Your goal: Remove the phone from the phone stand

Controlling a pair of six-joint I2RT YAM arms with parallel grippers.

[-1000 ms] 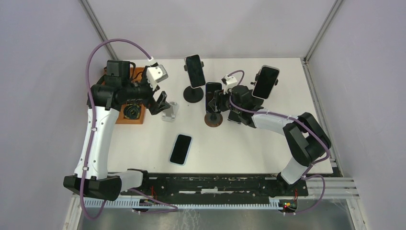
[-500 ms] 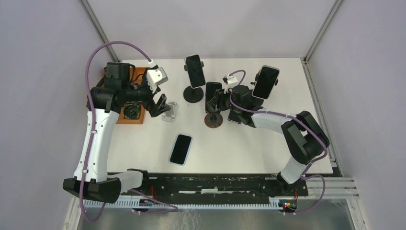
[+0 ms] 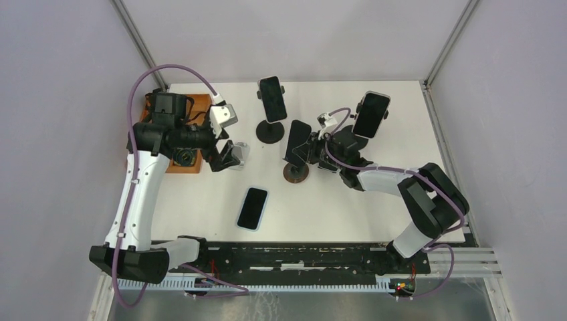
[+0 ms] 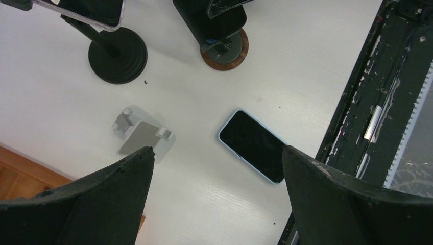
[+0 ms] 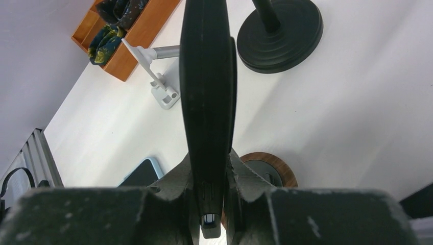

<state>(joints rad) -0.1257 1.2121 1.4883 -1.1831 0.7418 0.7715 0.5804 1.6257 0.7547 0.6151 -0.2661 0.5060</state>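
My right gripper [image 3: 313, 146] is shut on a black phone [image 3: 297, 138], which leans tilted over its stand with the wood-ringed round base [image 3: 296, 172]. In the right wrist view the phone [image 5: 207, 87] shows edge-on between my fingers, with my gripper [image 5: 208, 176] shut on it and the wood-ringed base [image 5: 270, 171] just behind. I cannot tell whether the phone is free of the cradle. My left gripper [image 3: 224, 155] is open and empty beside a small silver stand [image 3: 239, 155]. In the left wrist view the gripper [image 4: 217, 149] hovers over the table, with the silver stand and the blue-cased phone in view.
A blue-cased phone [image 3: 253, 208] lies flat at the front middle. Two more phones stand on stands: one at the back [image 3: 272, 99] on a black base [image 3: 269, 132], one at the right [image 3: 371, 114]. A wooden tray [image 3: 186, 160] sits at the left.
My right gripper has tilted the phone's top rightward and the wood-ringed base has shifted slightly. My left gripper has moved a little toward the front and down by the silver stand.
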